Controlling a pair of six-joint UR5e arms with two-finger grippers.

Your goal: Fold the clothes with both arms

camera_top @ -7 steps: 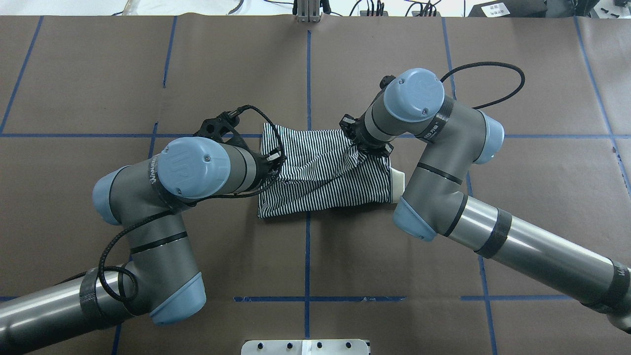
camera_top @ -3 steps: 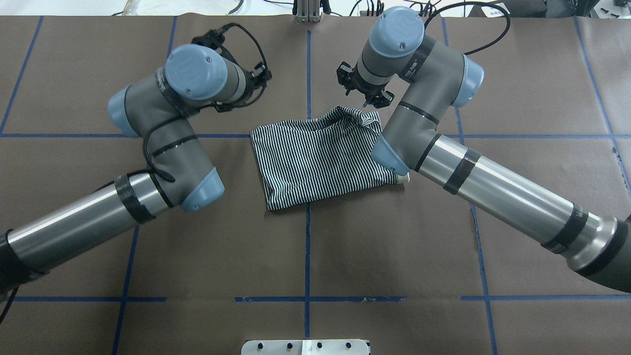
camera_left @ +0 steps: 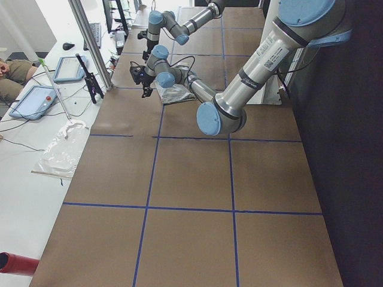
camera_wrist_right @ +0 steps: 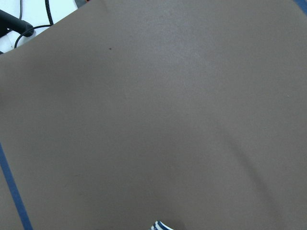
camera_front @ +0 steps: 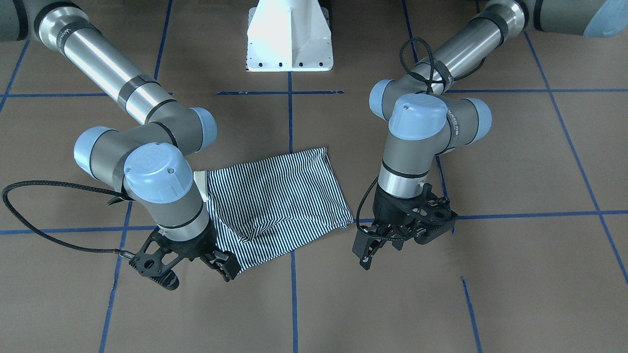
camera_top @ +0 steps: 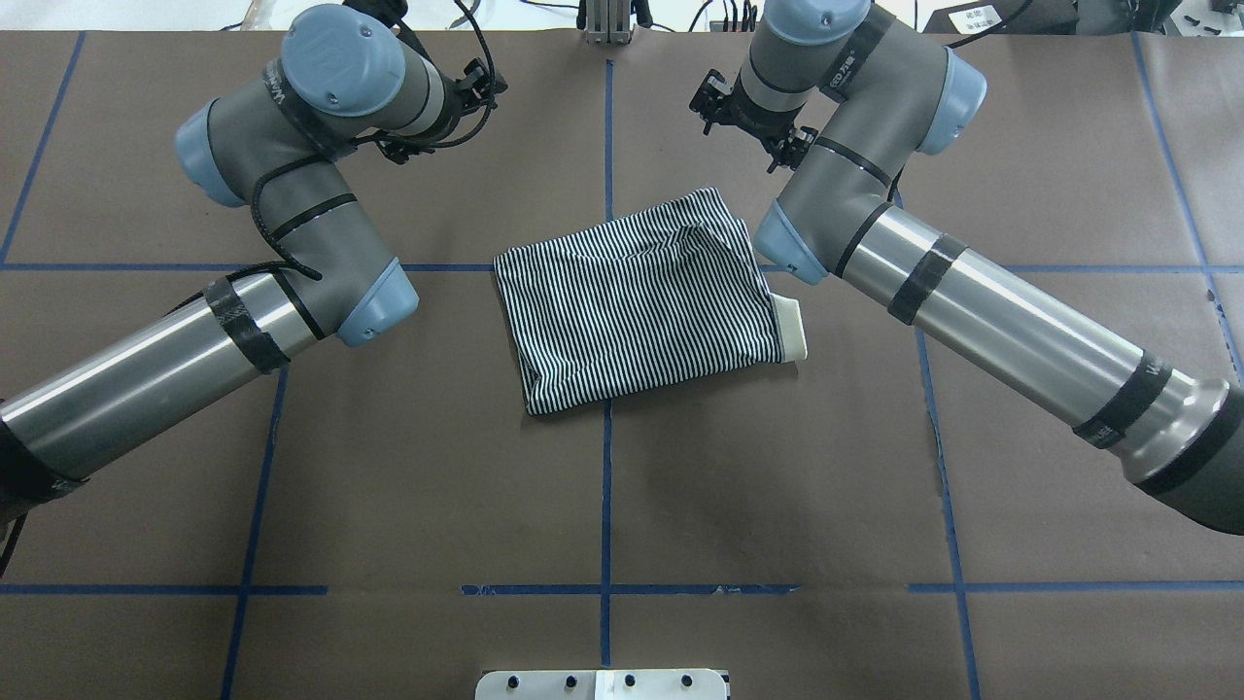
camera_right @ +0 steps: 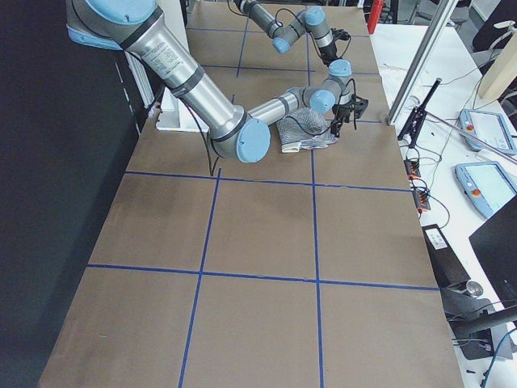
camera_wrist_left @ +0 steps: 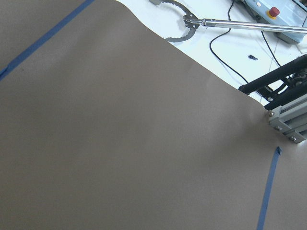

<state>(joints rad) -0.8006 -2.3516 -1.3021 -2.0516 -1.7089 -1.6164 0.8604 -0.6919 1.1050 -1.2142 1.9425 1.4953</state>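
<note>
Your black left gripper (camera_front: 365, 254) and right gripper (camera_front: 225, 266) hung empty, both wide open; striped navy-and-white polo shirt (camera_top: 637, 301) lay mid-worktop on blue-taped brown paper (camera_top: 777, 486).

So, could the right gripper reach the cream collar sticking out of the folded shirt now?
Probably yes: the right gripper hangs empty by the polo shirt's far edge, and the cream collar lies uncovered on its side.

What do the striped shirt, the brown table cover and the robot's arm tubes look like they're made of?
Striped shirt: soft knit fabric, matte; it creases and sags into folds instead of holding a shape.
Table cover: probably brown kraft paper, matte, with faint wrinkles and overlapping sheet edges.
Arm tubes: metal, likely aluminium, with a smooth satin finish; bright highlights run along their length.
</note>
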